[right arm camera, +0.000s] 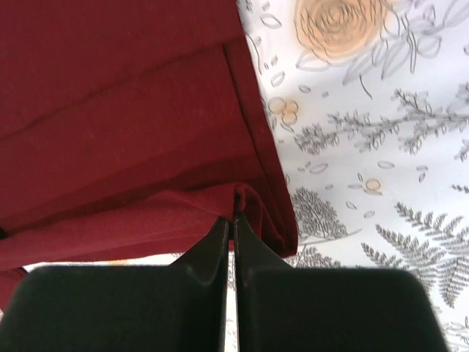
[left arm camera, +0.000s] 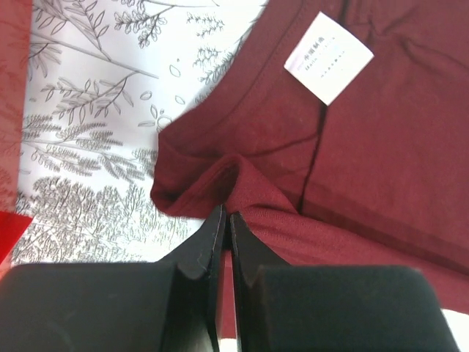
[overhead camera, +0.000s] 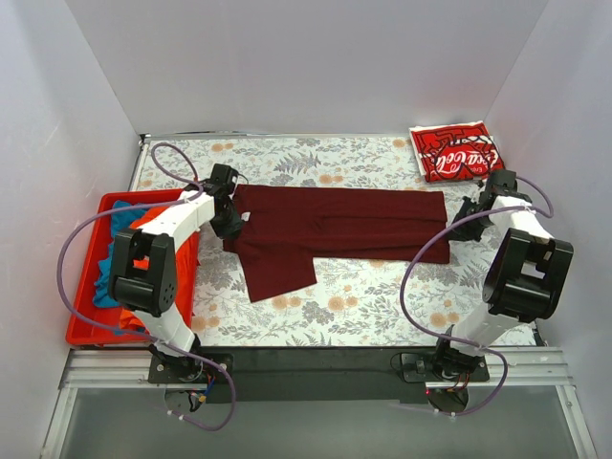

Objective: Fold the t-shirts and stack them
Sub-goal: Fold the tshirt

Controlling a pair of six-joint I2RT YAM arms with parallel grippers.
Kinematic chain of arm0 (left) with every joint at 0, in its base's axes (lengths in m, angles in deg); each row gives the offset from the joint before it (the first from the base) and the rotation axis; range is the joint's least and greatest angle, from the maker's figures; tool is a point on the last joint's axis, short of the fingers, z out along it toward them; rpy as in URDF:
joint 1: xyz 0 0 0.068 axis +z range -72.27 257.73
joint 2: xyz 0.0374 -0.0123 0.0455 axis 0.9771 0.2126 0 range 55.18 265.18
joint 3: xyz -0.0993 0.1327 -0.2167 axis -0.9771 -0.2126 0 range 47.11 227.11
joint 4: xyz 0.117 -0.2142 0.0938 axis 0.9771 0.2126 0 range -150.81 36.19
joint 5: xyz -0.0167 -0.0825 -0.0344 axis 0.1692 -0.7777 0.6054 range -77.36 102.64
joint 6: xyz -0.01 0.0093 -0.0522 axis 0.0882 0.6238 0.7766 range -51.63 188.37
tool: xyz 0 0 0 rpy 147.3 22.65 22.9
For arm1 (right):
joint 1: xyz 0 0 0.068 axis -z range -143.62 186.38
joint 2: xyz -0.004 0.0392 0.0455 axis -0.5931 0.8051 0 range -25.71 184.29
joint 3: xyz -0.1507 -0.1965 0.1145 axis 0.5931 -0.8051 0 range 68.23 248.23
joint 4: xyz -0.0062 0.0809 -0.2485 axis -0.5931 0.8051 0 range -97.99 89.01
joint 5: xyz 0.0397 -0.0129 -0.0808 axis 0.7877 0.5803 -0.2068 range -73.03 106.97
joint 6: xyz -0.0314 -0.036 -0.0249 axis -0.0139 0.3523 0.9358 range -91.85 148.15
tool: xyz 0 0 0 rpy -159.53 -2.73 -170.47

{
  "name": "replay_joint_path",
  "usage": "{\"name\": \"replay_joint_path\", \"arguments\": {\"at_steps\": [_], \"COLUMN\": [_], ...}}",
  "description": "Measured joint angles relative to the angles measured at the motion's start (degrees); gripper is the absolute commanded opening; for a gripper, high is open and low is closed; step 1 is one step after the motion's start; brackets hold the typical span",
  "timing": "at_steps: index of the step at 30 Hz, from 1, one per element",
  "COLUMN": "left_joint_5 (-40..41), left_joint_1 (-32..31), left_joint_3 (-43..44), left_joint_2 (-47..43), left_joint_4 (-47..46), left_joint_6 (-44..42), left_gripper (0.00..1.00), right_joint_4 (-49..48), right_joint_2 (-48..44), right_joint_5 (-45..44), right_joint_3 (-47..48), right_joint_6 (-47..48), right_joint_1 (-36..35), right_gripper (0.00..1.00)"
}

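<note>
A dark maroon t-shirt (overhead camera: 335,225) lies stretched across the table in a long band, one sleeve hanging toward the near side. My left gripper (overhead camera: 228,222) is shut on its left end. The wrist view shows the maroon t-shirt (left arm camera: 352,147) pinched between my left gripper (left arm camera: 226,218), with a white label (left arm camera: 328,57) beyond. At the shirt's right end my right gripper (overhead camera: 469,212) is shut on the cloth. In its own view the right gripper (right arm camera: 234,220) pinches a raised fold of the maroon t-shirt (right arm camera: 124,117). A folded red Coca-Cola t-shirt (overhead camera: 456,150) lies at the back right.
A red plastic bin (overhead camera: 84,316) at the left table edge holds orange (overhead camera: 145,225) and blue (overhead camera: 117,215) shirts. The floral tablecloth (overhead camera: 382,306) covers the table. White walls enclose the back and both sides.
</note>
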Motion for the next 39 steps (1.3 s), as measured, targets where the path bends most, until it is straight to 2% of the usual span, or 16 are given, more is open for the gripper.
{"name": "replay_joint_path", "arguments": {"at_steps": [15,16,17,19,20,22,24,26,29,32,34,35,39], "left_joint_5": [1.4,1.5,1.6,2.0,2.3,2.9,3.4,4.0,5.5,7.9,9.6,9.8,11.1], "left_joint_1": [0.3,0.3,0.3,0.3,0.3,0.5,0.6,0.6,0.2,-1.6,-5.5,-6.7,-18.7], "left_joint_3": [1.7,1.7,1.7,1.7,1.7,1.7,1.7,1.7,1.1,-1.5,-6.0,-7.0,-14.3], "left_joint_2": [6.9,7.0,7.0,7.0,7.0,7.0,6.9,6.2,1.6,-6.7,-13.9,-15.3,-19.6], "left_joint_4": [-2.6,-2.8,-2.8,-3.1,-3.2,-3.2,-3.1,-3.0,-2.1,-1.6,-0.3,0.2,2.8], "left_joint_6": [0.1,0.2,0.2,0.3,0.3,0.2,0.4,0.3,0.3,1.1,2.7,3.2,9.9], "left_gripper": [0.01,0.07,0.10,0.17,0.26,0.35,0.52,0.60,0.69,0.71,0.70,0.69,0.60], "right_joint_4": [-5.7,-6.0,-6.2,-6.8,-7.2,-7.6,-7.8,-7.8,-8.1,-8.9,-9.1,-9.5,-10.8], "right_joint_2": [8.0,8.2,8.3,8.6,8.7,8.7,8.6,8.1,3.3,-5.2,-11.6,-14.0,-24.9], "right_joint_5": [-0.9,-0.9,-0.8,-0.6,-0.5,-0.2,-0.3,-0.8,-2.4,-4.2,-4.7,-4.9,-4.1], "right_joint_3": [1.6,1.6,1.6,1.6,1.6,1.6,1.6,1.6,0.5,-3.3,-7.2,-8.9,-17.9], "right_joint_6": [-0.9,-0.9,-0.9,-1.2,-1.1,-1.1,-0.9,-1.0,-0.6,-0.5,-0.2,0.0,0.2], "right_joint_1": [-1.6,-1.6,-1.7,-1.9,-2.0,-2.1,-2.6,-3.1,-6.3,-11.3,-15.5,-17.3,-24.9], "right_gripper": [0.03,0.06,0.16,0.27,0.37,0.45,0.56,0.62,0.66,0.66,0.66,0.66,0.67]}}
